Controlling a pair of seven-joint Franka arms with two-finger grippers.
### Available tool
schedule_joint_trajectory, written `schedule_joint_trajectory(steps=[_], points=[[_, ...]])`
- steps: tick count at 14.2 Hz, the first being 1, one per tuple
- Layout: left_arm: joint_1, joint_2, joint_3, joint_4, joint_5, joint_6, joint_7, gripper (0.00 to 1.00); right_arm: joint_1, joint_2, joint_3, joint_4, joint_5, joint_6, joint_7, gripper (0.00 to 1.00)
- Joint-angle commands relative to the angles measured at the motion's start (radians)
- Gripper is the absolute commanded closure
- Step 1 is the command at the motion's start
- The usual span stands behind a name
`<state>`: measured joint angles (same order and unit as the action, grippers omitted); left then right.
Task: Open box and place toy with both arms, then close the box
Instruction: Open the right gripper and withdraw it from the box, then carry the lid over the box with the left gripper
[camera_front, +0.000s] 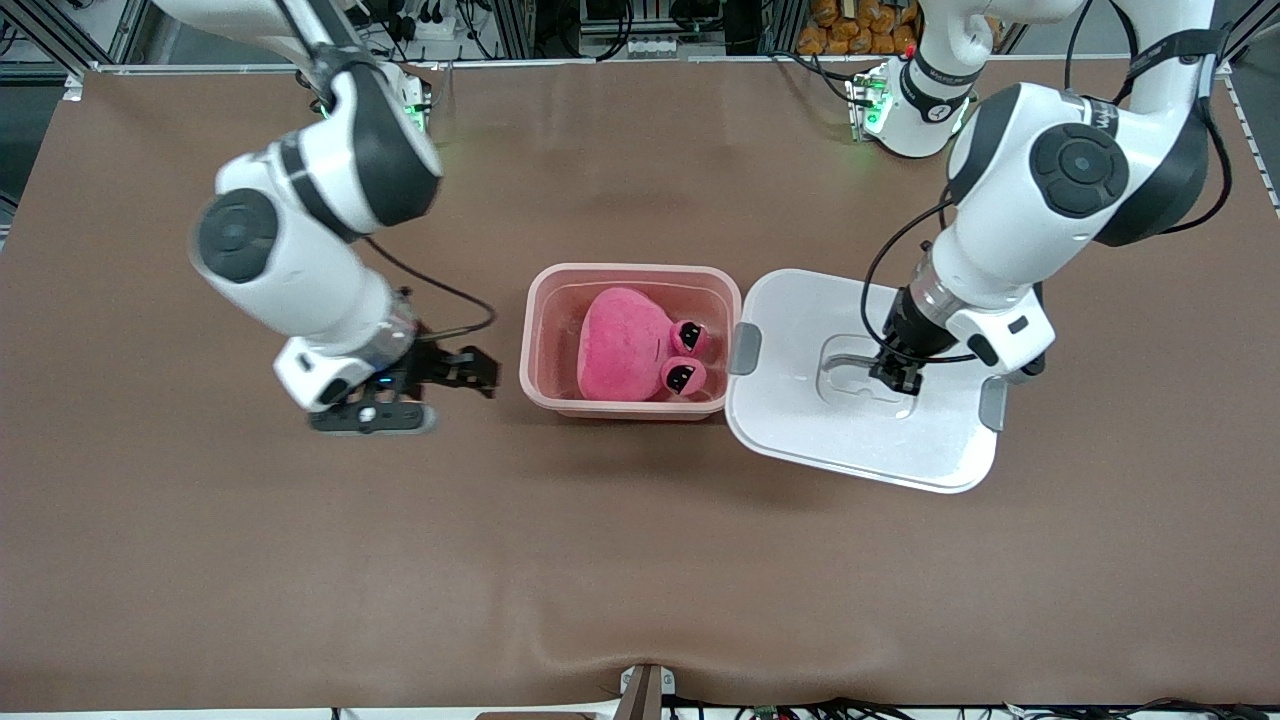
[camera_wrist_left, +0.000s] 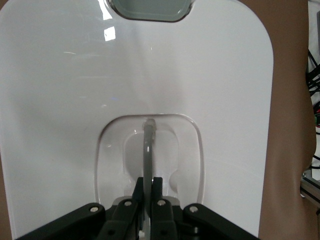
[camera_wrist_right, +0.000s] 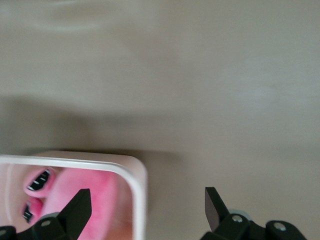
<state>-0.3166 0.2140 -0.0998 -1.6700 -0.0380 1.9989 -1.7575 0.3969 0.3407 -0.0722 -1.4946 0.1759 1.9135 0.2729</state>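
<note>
The pink box (camera_front: 536, 330) stands uncovered at the table's middle, with the pink toy (camera_front: 625, 345) inside it. Its white lid (camera_front: 800, 420) is beside it, toward the left arm's end, held up above the table. My left gripper (camera_front: 897, 378) is shut on the lid's clear handle (camera_wrist_left: 147, 145) in the recess; in the left wrist view the left gripper (camera_wrist_left: 148, 186) pinches that thin bar. My right gripper (camera_front: 480, 370) hangs open at the box's end toward the right arm. In the right wrist view the right gripper (camera_wrist_right: 147, 199) spans the box's corner rim (camera_wrist_right: 136, 186), and the toy (camera_wrist_right: 95, 186) shows inside.
Grey clips (camera_front: 745, 350) (camera_front: 993, 403) sit at the lid's two ends. Brown table cloth (camera_front: 640, 560) spreads wide nearer the camera. A cable (camera_front: 440, 290) loops from the right wrist above the table.
</note>
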Motion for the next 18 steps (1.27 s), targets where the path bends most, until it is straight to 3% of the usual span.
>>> schedule_joint_trajectory(steps=[1, 8, 12, 18], points=[[-0.009, 0.028, -0.053, 0.041, -0.005, 0.017, -0.101, 1.00, -0.082, -0.118, 0.025, -0.085, -0.015, -0.063, -0.089, 0.00], [-0.127, 0.103, -0.057, 0.065, 0.059, 0.061, -0.282, 1.00, -0.300, -0.261, 0.023, -0.084, -0.036, -0.277, -0.348, 0.00], [-0.183, 0.140, -0.057, 0.070, 0.078, 0.080, -0.351, 1.00, -0.328, -0.359, 0.023, -0.082, -0.151, -0.384, -0.379, 0.00], [-0.263, 0.269, -0.057, 0.192, 0.144, 0.083, -0.513, 1.00, -0.389, -0.437, 0.026, -0.079, -0.157, -0.513, -0.390, 0.00]])
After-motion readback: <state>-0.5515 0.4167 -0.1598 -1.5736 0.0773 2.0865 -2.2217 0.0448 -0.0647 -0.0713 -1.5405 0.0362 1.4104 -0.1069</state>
